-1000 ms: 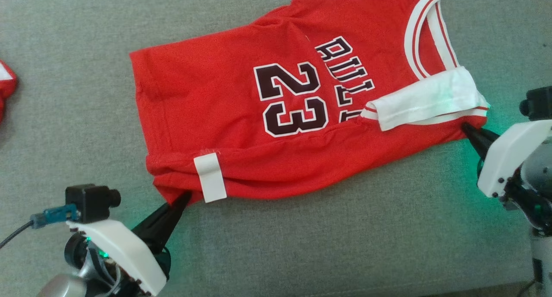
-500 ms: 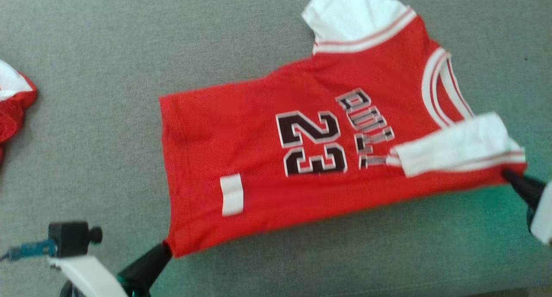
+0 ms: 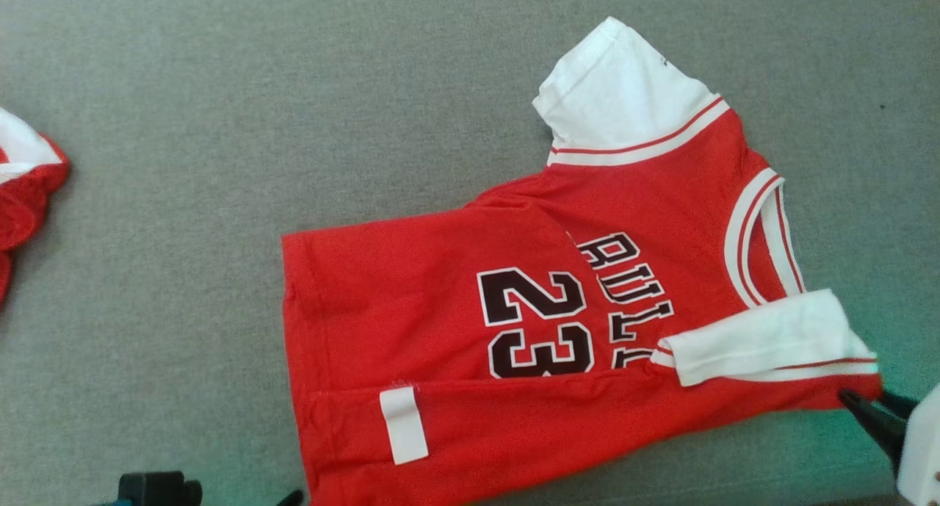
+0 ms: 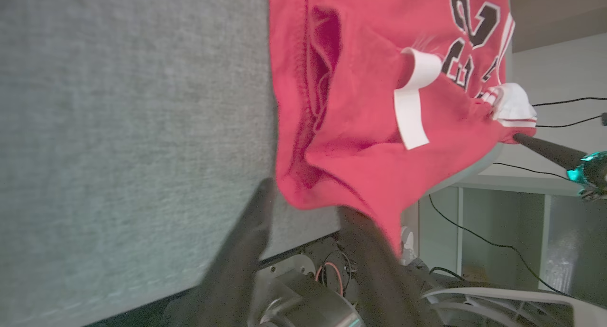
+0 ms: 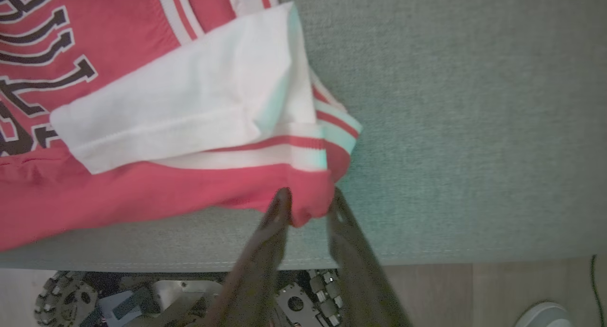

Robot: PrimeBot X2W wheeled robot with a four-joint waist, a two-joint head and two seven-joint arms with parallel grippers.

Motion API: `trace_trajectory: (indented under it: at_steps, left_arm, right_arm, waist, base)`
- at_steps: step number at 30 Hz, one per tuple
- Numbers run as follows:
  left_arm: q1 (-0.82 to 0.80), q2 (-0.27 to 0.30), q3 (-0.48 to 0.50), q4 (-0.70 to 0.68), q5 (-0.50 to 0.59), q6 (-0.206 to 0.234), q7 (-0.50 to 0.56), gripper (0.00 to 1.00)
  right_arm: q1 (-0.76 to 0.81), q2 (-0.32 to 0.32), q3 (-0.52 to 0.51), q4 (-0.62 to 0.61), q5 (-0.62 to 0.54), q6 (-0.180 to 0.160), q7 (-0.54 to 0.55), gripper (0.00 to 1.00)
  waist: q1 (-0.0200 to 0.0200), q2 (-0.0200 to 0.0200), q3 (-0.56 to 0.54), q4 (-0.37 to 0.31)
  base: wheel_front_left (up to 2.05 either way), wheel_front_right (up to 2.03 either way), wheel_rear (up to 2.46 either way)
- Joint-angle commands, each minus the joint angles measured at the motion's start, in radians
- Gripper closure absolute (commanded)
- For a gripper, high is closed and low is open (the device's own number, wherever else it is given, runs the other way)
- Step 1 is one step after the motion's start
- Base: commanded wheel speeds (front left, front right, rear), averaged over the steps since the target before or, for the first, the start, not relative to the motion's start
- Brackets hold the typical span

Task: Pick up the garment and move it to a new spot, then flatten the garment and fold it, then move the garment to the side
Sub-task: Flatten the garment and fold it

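The garment (image 3: 514, 330) — its near corner runs off the bottom edge.

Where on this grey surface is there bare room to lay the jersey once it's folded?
Widest bare patch of grey surface: between the other red garment at the left edge and the jersey. A second band runs beyond the white sleeve. Crowded: the near edge, where left tool and right tool stand at the jersey's corners.

Red jersey (image 3: 382, 308), black 23, white trim, flat on grey tabletop (image 3: 220, 124), collar toward 3 o'clock, hem toward 9 o'clock, 6 o'clock edge folded over, one white sleeve (image 3: 617, 87) sticking out at 1 o'clock
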Motion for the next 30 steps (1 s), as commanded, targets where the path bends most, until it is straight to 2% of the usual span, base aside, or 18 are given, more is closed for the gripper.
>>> trace_trajectory:
  at_steps: [1, 6, 9, 13, 15, 19, 21, 24, 30]
  left_arm:
    - [-0.018, 0.009, 0.031, -0.011, 0.016, 0.007, -0.013, 0.00]
    - [0.009, 0.039, 0.035, 0.000, 0.086, 0.039, -0.038, 0.00]
    - [0.011, 0.061, 0.067, -0.015, 0.131, 0.076, -0.068, 0.00]
    - [-0.043, 0.064, 0.118, -0.049, 0.199, 0.144, -0.115, 0.00]
    - [-0.102, 0.047, 0.140, -0.070, 0.225, 0.176, -0.134, 0.00]
    - [-0.275, -0.001, 0.139, -0.081, 0.272, 0.204, -0.144, 0.00]
    - [-0.369, -0.025, 0.113, -0.054, 0.308, 0.212, -0.133, 0.00]
    - [-0.497, -0.059, 0.052, 0.017, 0.361, 0.200, -0.104, 0.00]
    - [-0.680, -0.153, -0.058, 0.162, 0.401, 0.146, -0.061, 0.00]
  right_arm:
    - [0.012, -0.055, 0.006, -0.033, -0.006, 0.008, -0.011, 0.00]
    - [0.027, -0.143, -0.001, -0.058, 0.015, 0.008, -0.007, 0.00]
    - [0.014, -0.181, -0.030, -0.095, 0.050, 0.008, -0.007, 0.00]
    - [-0.116, -0.169, -0.045, -0.135, 0.071, 0.008, -0.051, 0.00]
    - [-0.224, -0.155, -0.019, -0.127, 0.040, 0.008, -0.086, 0.00]
    - [-0.449, -0.109, 0.098, -0.048, -0.060, 0.008, -0.147, 0.00]
    - [-0.550, -0.096, 0.169, 0.021, -0.111, 0.008, -0.178, 0.00]
    - [-0.683, -0.072, 0.240, 0.146, -0.176, 0.008, -0.229, 0.00]
    - [-0.883, -0.020, 0.319, 0.403, -0.253, 0.008, -0.345, 0.00]
  waist:
    - [0.0001, 0.0000, -0.016, 0.006]
    - [0.0001, 0.0000, -0.059, 0.017]
    - [0.0001, 0.0000, -0.072, 0.026]
    - [0.0001, 0.0000, -0.059, 0.029]
    - [0.0001, 0.0000, -0.036, 0.030]
    - [0.0001, 0.0000, 0.029, 0.049]
    - [0.0001, 0.0000, 0.064, 0.064]
    - [0.0001, 0.0000, 0.117, 0.092]
    - [0.0001, 0.0000, 0.178, 0.147]
  base:
    - [0.00, 0.00, 0.00]
    - [0.00, 0.00, 0.00]
    - [0.00, 0.00, 0.00]
    - [0.00, 0.00, 0.00]
    - [0.00, 0.00, 0.00]
    - [0.00, 0.00, 0.00]
    - [0.00, 0.00, 0.00]
    - [0.00, 0.00, 0.00]
    - [0.00, 0.00, 0.00]
